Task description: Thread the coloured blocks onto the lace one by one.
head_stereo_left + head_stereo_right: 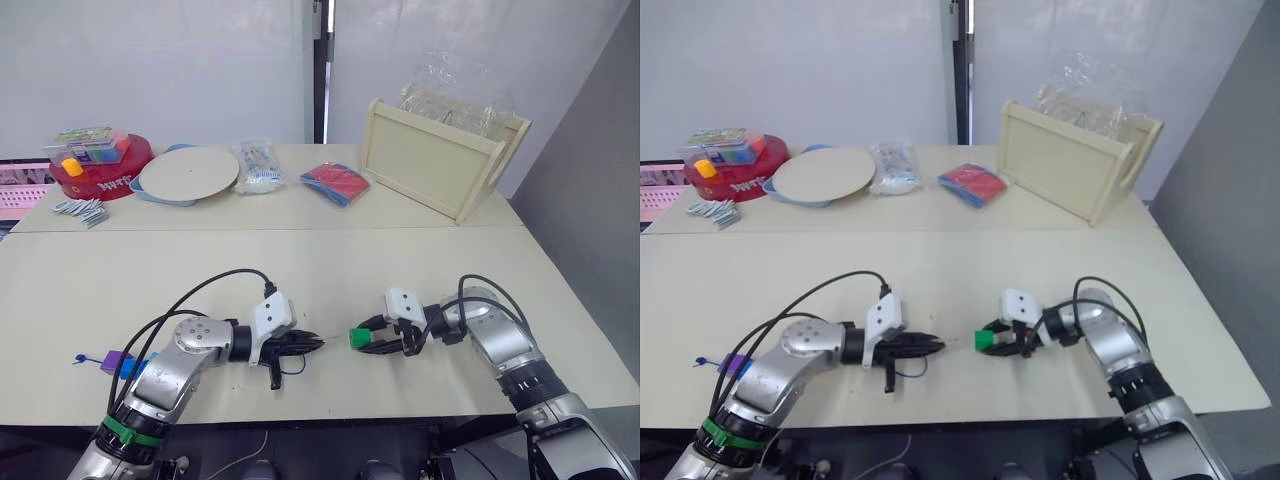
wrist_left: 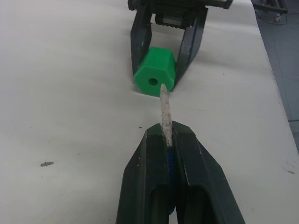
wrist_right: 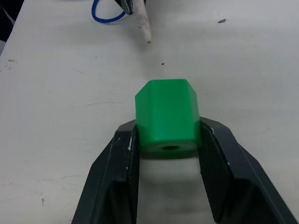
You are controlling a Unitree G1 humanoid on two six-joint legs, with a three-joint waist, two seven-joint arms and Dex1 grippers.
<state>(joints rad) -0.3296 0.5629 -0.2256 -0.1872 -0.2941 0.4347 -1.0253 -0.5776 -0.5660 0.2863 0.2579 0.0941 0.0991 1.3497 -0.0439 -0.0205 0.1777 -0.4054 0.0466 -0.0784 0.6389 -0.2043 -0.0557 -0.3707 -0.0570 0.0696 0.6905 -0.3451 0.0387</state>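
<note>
1. Left wrist view: the left gripper [image 2: 167,137] has its fingers clamped on the thin dark blue lace [image 2: 170,161] just behind its pale stiff tip [image 2: 165,109], so the tip juts forward like a needle.
2. The right gripper [image 3: 169,140] has its fingers closed on the flanks of the green hexagonal plastic block [image 3: 167,116], leaving both ends of the bore free, the hole facing the tip.
3. Tip and hole sit just apart, low over the beige surface [image 1: 300,270].
4. Purple and blue blocks [image 1: 118,362], by the left arm, seem already strung.
</note>
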